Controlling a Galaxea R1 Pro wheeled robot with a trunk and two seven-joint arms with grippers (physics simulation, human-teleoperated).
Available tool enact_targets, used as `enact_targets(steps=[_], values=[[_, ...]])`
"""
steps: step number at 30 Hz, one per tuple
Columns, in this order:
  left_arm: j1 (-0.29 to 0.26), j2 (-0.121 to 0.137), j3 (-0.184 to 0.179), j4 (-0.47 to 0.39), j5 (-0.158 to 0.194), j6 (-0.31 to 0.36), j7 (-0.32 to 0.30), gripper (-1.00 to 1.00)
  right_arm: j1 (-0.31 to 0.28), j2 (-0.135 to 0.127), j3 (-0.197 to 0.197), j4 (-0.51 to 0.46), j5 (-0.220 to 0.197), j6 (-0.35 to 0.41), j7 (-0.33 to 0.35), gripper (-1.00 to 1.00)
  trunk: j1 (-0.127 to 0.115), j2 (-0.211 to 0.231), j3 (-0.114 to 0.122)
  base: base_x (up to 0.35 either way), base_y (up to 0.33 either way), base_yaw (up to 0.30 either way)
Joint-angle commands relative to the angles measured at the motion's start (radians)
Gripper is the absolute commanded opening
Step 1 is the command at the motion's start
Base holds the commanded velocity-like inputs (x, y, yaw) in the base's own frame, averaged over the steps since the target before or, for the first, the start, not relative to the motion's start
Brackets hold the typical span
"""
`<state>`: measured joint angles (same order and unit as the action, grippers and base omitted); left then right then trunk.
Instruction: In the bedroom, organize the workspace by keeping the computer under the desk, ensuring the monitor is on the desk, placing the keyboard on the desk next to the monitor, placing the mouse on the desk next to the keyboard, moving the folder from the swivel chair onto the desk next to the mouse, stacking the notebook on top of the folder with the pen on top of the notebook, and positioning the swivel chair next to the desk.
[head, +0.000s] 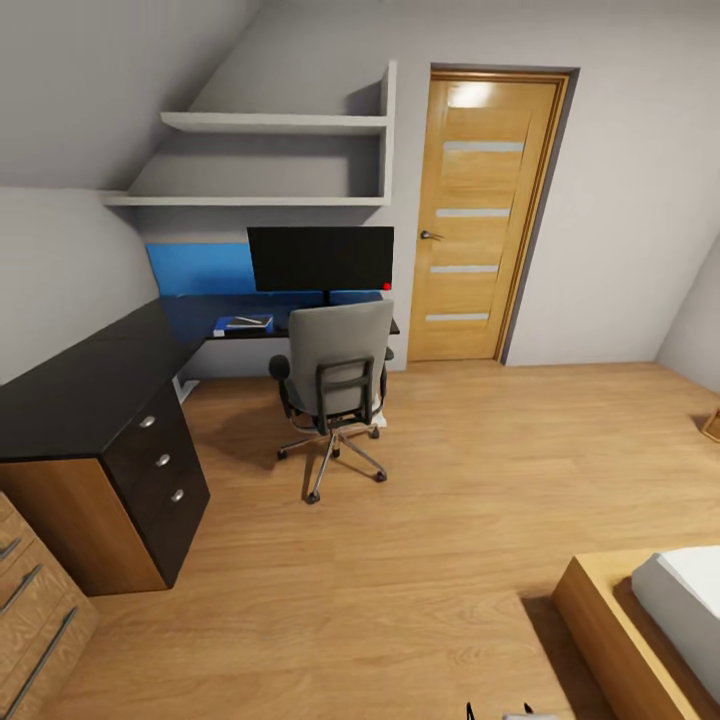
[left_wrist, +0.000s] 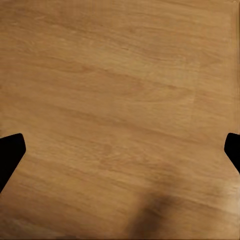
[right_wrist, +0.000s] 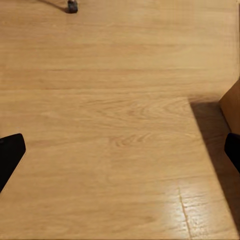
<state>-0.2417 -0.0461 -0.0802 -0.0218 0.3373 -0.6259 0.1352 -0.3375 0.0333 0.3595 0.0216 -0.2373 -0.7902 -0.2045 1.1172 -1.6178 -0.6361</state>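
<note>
Looking across the bedroom from well away: black L-shaped tabletop (head: 95, 385) along the left of the frame and turning toward upper centre, with the monitor (head: 320, 258) upright on its far arm. Just in front of that, the swivel chair (head: 338, 385), near the tabletop edge, back turned to the camera and seat facing the screen. To the left of the chair, on the tabletop, the blue folder (head: 243, 324) lying flat, with a small pale flat thing on top, probably the notebook; too small to tell more. Left tool (left_wrist: 120, 150) spread wide and holding nothing, above bare wooden floor (left_wrist: 120, 75). Right tool (right_wrist: 120, 150) also spread wide and empty, above floor beside a wooden corner, seemingly of the bed (head: 690, 590). Possible trouble from here: driving straight to the tabletop and bumping the chair, free to roll on its castors into the tabletop edge; reaching past the tall chair back and touching the thin monitor stand, enough to tip the screen. Monitor long axis from left to right in the frame, black front pointing toward the camera; folder long axis roughly the same way, along the tabletop edge
</note>
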Motion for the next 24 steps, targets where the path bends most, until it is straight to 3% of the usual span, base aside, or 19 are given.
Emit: enact_targets(steps=[1,13,19,24], values=[[0.003,-0.001,-0.009,0.000,0.003,-0.013,0.007,1.00,0.003,0.001,0.009,0.002,-0.006,-0.018,-0.004,1.00,-0.004,0.007,0.002,-0.001,0.000,0.000],[0.021,-0.015,-0.009,0.001,0.003,-0.100,0.007,1.00,0.038,-0.016,0.006,0.003,-0.020,-0.214,-0.010,1.00,-0.050,0.091,0.040,0.000,0.000,0.000],[0.038,-0.021,-0.009,0.001,0.003,-0.187,0.006,1.00,0.050,-0.024,0.007,0.003,-0.048,-0.254,-0.010,1.00,-0.073,0.133,0.059,0.000,0.000,0.000],[0.046,-0.025,-0.009,0.001,0.003,-0.198,0.006,1.00,0.054,-0.025,0.005,0.001,-0.053,-0.240,-0.009,1.00,-0.085,0.154,0.068,0.000,0.000,0.000]])
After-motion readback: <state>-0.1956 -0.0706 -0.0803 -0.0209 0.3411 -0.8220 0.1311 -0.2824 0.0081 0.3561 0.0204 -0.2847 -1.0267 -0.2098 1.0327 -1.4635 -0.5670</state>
